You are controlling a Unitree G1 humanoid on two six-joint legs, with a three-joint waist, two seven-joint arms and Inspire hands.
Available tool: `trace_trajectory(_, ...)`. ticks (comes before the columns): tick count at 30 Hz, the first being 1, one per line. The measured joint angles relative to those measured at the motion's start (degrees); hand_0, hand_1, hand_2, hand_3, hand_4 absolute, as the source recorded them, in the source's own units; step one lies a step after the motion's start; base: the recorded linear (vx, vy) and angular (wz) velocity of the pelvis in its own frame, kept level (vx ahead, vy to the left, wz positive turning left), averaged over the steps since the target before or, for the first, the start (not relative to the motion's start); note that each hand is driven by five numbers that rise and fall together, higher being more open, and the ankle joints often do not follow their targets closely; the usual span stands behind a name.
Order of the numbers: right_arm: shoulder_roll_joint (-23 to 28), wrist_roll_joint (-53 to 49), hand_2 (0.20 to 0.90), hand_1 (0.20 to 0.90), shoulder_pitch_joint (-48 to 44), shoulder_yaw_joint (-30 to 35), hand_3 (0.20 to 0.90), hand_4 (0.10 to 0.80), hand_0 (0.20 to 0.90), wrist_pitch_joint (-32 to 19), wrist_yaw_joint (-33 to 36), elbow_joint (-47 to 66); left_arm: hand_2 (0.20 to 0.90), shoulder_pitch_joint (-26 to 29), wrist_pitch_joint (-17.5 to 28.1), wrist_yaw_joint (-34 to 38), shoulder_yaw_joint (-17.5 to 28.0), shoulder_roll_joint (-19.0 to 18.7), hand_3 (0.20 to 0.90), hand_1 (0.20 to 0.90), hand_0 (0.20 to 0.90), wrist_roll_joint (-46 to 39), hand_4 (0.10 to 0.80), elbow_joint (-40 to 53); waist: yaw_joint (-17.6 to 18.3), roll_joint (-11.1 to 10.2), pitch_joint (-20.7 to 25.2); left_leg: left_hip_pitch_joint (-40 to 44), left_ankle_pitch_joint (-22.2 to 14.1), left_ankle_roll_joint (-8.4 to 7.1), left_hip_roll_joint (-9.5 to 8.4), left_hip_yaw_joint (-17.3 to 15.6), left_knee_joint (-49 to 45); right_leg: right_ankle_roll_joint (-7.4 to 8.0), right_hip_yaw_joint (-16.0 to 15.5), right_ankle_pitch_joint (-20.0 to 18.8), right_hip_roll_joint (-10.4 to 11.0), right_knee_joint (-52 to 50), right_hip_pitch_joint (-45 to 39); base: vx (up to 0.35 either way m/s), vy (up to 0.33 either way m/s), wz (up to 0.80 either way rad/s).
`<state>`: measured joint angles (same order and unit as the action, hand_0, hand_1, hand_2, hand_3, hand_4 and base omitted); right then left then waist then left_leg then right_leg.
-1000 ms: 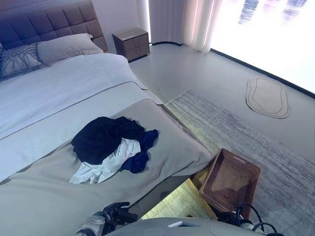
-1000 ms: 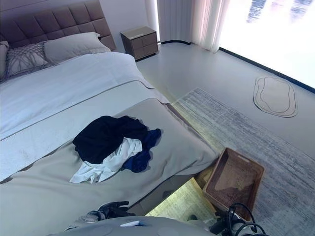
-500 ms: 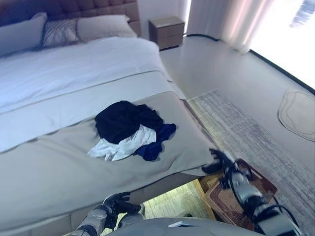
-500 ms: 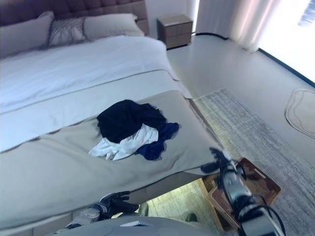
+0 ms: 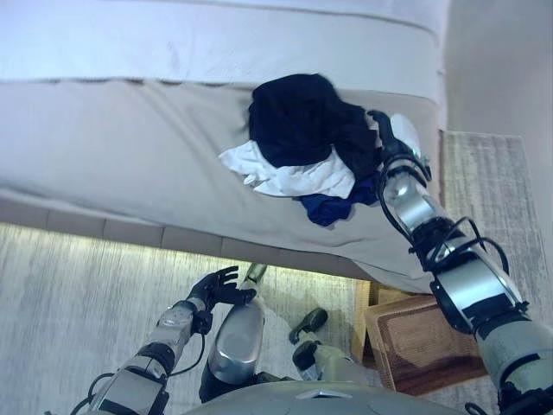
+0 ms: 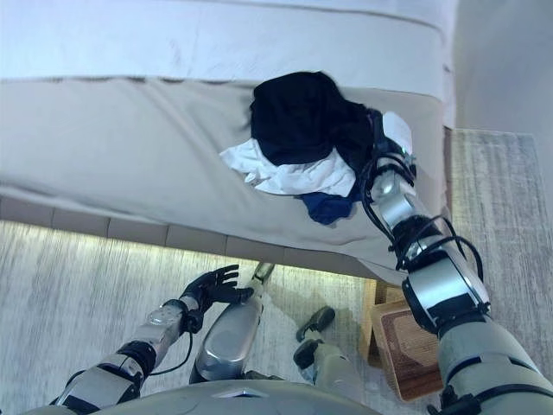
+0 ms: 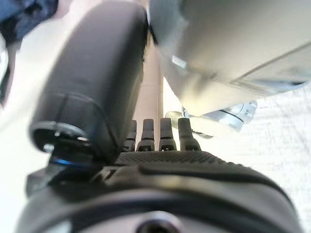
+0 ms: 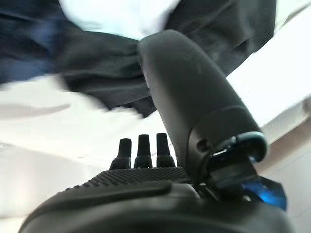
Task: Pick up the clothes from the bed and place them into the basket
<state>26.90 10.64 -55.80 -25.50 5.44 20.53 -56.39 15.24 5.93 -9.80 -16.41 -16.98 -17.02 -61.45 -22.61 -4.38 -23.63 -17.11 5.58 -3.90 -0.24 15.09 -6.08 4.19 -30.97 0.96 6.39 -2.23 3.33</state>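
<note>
A pile of clothes lies on the bed near its foot edge: a black garment on top, a white one under it and a blue one at the front. My right hand is stretched out over the right side of the pile, fingers straight, at the black cloth; it holds nothing. My left hand hangs low beside the bed's base, open and empty. The brown wicker basket stands on the floor under my right arm.
A pale rug lies along the bed's base. A lit strip runs under the bed frame. The bed's beige cover spreads left of the pile, with white bedding beyond it.
The camera has swung down and closer to the bed. My right arm has reached from above the basket out to the clothes pile. My left hand stays low.
</note>
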Motion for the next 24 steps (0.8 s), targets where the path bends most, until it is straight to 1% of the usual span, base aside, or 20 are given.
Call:
trace_trajectory(2,-0.1,0.0,0.9,0.9,-2.5,-0.1,0.9,0.8,0.9,0.7,0.5,-1.9,0.9,0.5,0.6,1.2,0.0,-1.2,0.9,0.9,0.9,-0.4,0.8,-0.1,-0.9,-0.8,-1.0,-1.6,0.0,-0.03,-0.85,1.8,-0.7,0.3,0.3,0.7,0.6,-1.2,0.9,-0.011,0.033,0.52)
trace_trajectory(4,-0.1,0.0,0.9,0.9,-4.8,-0.7,0.9,0.8,0.9,1.2,0.5,-3.4,0.9,0.4,0.6,1.8,-0.1,-2.2,0.9,0.9,0.9,-0.6,0.8,-0.6,-2.1,-1.0,-1.7,-3.2,0.0,-0.05,-1.5,2.5,-1.3,0.49,0.1,1.2,1.2,-1.6,1.8,0.001,0.039,0.32)
trace_trajectory(6,-0.1,0.0,0.9,0.9,-7.5,-2.5,0.9,0.8,0.9,1.8,0.5,-6.3,0.9,-0.1,1.2,2.2,0.1,-3.0,0.9,0.9,0.9,-1.5,0.8,-3.0,-3.9,-0.9,-2.4,-5.0,0.0,-0.17,-2.66,3.0,-2.1,0.58,-0.8,1.3,1.9,-2.0,3.1,0.01,0.044,0.21)
trace_trajectory(7,-0.1,0.0,0.9,0.9,-8.3,-2.5,0.9,0.8,0.9,2.5,0.4,-7.9,0.9,-0.7,1.6,2.2,0.4,-3.5,0.9,0.9,0.9,-1.6,0.8,-3.6,-4.2,-0.8,-2.5,-5.8,-0.1,-0.27,-2.9,3.8,-2.5,0.77,-1.5,1.4,2.2,-2.0,3.3,0.004,0.056,0.39)
trace_trajectory(8,0.0,0.0,0.9,0.9,-8.7,-2.5,0.9,0.8,0.9,3.3,0.4,-9.2,0.9,-1.6,1.8,2.1,0.4,-4.1,0.9,0.9,0.9,-1.6,0.8,-3.6,-4.8,-0.8,-2.8,-6.4,-0.2,-0.51,-3.28,4.4,-2.8,0.92,-2.6,1.5,2.5,-2.4,3.4,-0.002,0.047,0.39)
trace_trajectory(9,0.0,-0.1,0.9,0.9,-9.1,-2.5,0.9,0.8,0.9,3.7,0.4,-10.2,0.9,-2.0,1.8,2.1,0.4,-4.4,0.9,0.9,0.9,-1.6,0.8,-3.6,-5.3,-0.8,-3.2,-6.6,-0.5,-0.95,-3.57,4.6,-2.9,1.37,-2.8,1.9,2.9,-3.1,3.7,-0.014,0.056,0.3)
trace_trajectory(11,0.1,-0.7,0.9,0.9,-10.9,-2.5,0.9,0.8,0.9,5.5,0.1,-12.9,0.9,-3.2,2.0,1.8,0.4,-4.9,0.9,0.9,0.9,-1.9,0.8,-3.5,-6.6,-0.7,-3.7,-8.7,-1.0,-1.53,-4.37,5.0,-3.9,1.64,-3.4,2.9,4.3,-6.1,5.9,-0.022,0.075,0.24)
trace_trajectory(13,0.7,-1.7,0.9,0.9,-13.8,-2.5,0.9,0.8,0.9,9.0,-0.3,-14.0,0.9,-4.0,2.8,1.1,0.4,-4.6,0.9,0.9,0.9,-3.3,0.8,-3.4,-7.1,0.3,-4.9,-10.7,-1.0,-1.54,-5.37,5.6,-5.2,2.01,-4.2,4.1,5.8,-9.1,7.8,-0.022,0.066,0.26)
trace_trajectory(14,1.4,-1.8,0.531,0.531,-15.1,-2.5,0.469,0.369,0.531,11.0,-1.3,-14.7,0.9,-4.1,3.4,0.6,0.4,-4.4,0.9,0.9,0.9,-3.6,0.8,-3.0,-7.4,0.7,-5.3,-11.7,-1.2,-1.45,-5.85,5.8,-5.7,2.09,-4.4,4.7,6.4,-10.6,9.0,-0.027,0.017,0.22)
trace_trajectory(15,1.9,-1.8,0.3,0.3,-16.0,-2.5,0.2,0.1,0.3,12.7,-2.3,-15.3,0.9,-4.3,3.5,0.5,0.5,-4.4,0.9,0.9,0.9,-3.9,0.8,-2.3,-7.8,0.7,-5.3,-12.6,-1.1,-1.48,-6.06,5.8,-5.9,2.26,-4.5,5.0,7.0,-11.9,10.2,-0.02,0.005,0.15)
trace_trajectory(17,2.5,-2.6,0.3,0.3,-17.5,-3.4,0.2,0.1,0.3,14.9,-3.6,-16.8,0.9,-4.8,4.4,0.4,0.5,-4.4,0.9,0.9,0.9,-4.2,0.8,-1.0,-8.6,0.7,-5.4,-13.6,-1.1,-1.47,-6.41,6.0,-6.6,2.26,-4.5,5.2,7.5,-13.1,11.4,-0.013,-0.012,0.09)
trace_trajectory(19,3.1,-4.1,0.3,0.3,-18.0,-4.0,0.2,0.1,0.3,15.0,-3.1,-16.8,0.9,-5.2,4.5,0.4,0.5,-4.4,0.9,0.9,0.9,-4.3,0.8,0.1,-8.7,0.7,-5.4,-13.7,-1.2,-1.29,-6.72,6.3,-6.7,2.49,-4.5,5.4,7.7,-13.0,11.3,-0.015,-0.031,0.06)
trace_trajectory(21,3.3,-5.8,0.3,0.3,-18.6,-4.2,0.2,0.1,0.3,14.1,-1.7,-16.5,0.9,-5.2,4.7,0.3,0.5,-4.3,0.9,0.9,0.9,-4.3,0.8,0.3,-8.4,0.7,-5.4,-13.8,-1.3,-1.22,-6.64,6.3,-6.8,2.49,-4.4,5.4,7.7,-12.9,11.3,-0.013,-0.035,-0.04)
trace_trajectory(23,3.5,-9.0,0.3,0.3,-18.6,-4.1,0.2,0.1,0.3,11.4,2.4,-14.3,0.9,-5.2,5.4,0.2,0.7,-4.4,0.9,0.9,0.9,-4.3,0.8,0.3,-8.1,0.5,-5.5,-13.9,-1.3,-1.2,-6.07,5.7,-7.2,2.69,-4.1,5.2,7.2,-12.6,11.3,-0.014,-0.037,-0.15)
trace_trajectory(24,3.6,-9.5,0.3,0.3,-18.6,-4.1,0.2,0.1,0.3,9.8,4.2,-13.1,0.9,-5.2,5.5,0.3,0.8,-4.4,0.9,0.9,0.9,-4.3,0.8,0.5,-7.9,0.5,-5.5,-14.0,-1.5,-0.93,-5.72,5.5,-7.8,2.67,-4.1,5.2,6.9,-12.4,11.4,-0.015,-0.034,-0.21)
